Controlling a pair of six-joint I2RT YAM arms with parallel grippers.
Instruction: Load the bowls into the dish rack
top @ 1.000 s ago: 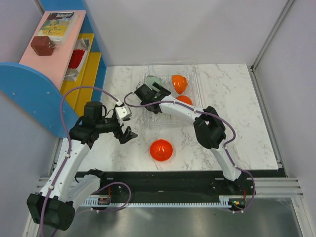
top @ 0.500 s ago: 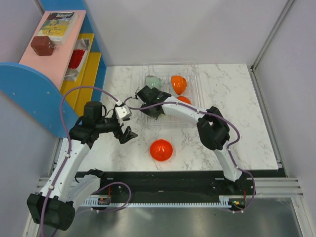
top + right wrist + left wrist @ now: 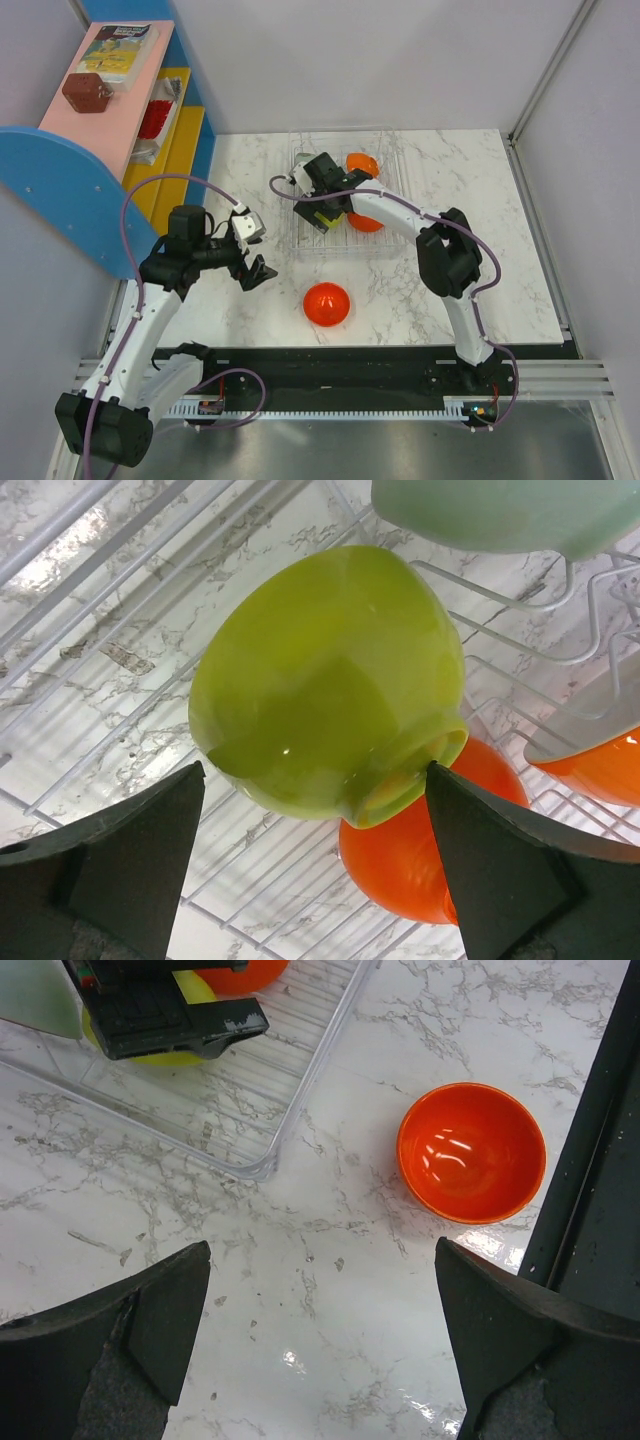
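Worktop: white marble-look, grey veins, polished; lamp glare at 6 o'clock in left wrist view.
Dish rack: clear glossy plastic tray, smooth rounded rim; thin smooth pale wire grid inside.
Orange bowl, 2 o'clock in same view: smooth, glossy, bright highlights inside; plastic or glazed, cannot tell.
Yellow-green bowl: smooth, shiny, soft reflections.
Mint bowl, 1 o'clock in right wrist view: smooth, duller sheen.
Left tool fingers: black, matt, faintly grainy plastic.
Right arm shell: white glossy plastic.
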